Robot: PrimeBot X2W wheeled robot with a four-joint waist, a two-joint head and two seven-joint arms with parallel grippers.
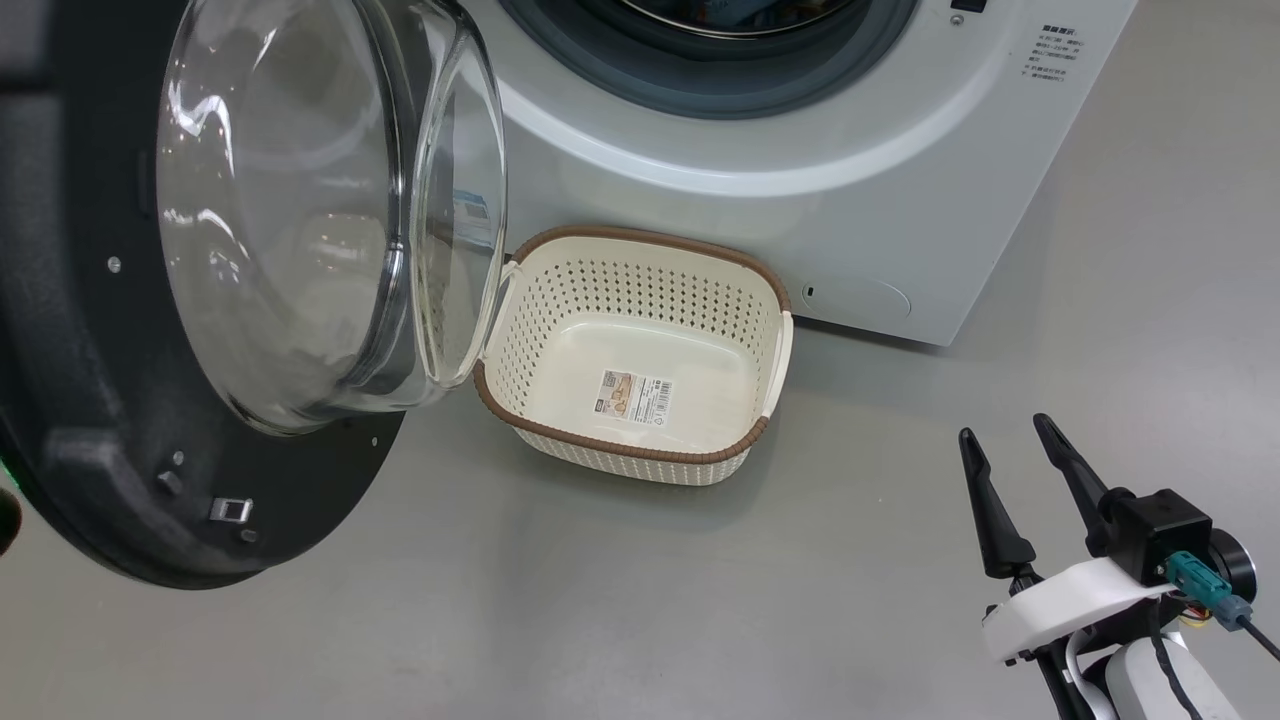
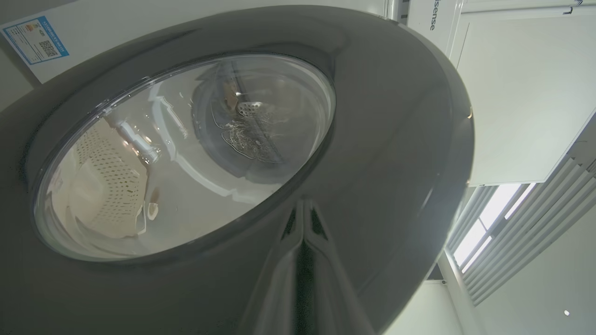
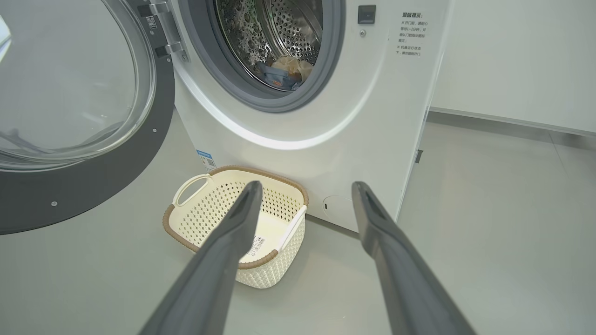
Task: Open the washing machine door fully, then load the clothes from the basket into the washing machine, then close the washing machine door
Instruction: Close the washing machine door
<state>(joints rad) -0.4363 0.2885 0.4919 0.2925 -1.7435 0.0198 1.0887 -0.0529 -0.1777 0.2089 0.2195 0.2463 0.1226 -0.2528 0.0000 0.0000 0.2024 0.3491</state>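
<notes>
The washing machine stands on the grey floor with its round mouth uncovered. Inside the mouth is the grey gasket, and behind that the steel drum. The clothes lie at the bottom of that drum as a small heap of blue and cream fabric.

The washing machine door hangs from the hinge side of the washing machine. It is swung well out from the front, so its black inner ring and bulging glass bowl face across the opening.

The basket sits on the floor just in front of the washing machine's lower panel, below the mouth and partly under the edge of the glass bowl. The barcode sticker on its bottom is in plain sight. A small blue label is stuck low on the washing machine's front, just behind the basket.

The left tool is on the far, glossy side of the door, away from the washing machine's mouth. Its two fingers are pressed together and point up along the dark ring below the glass. From here I cannot tell whether the tips actually touch the ring.

The right tool hangs above the floor well out from the washing machine's front, on the side away from the hinge. Its fingers are spread wide and bare floor shows between them.
</notes>
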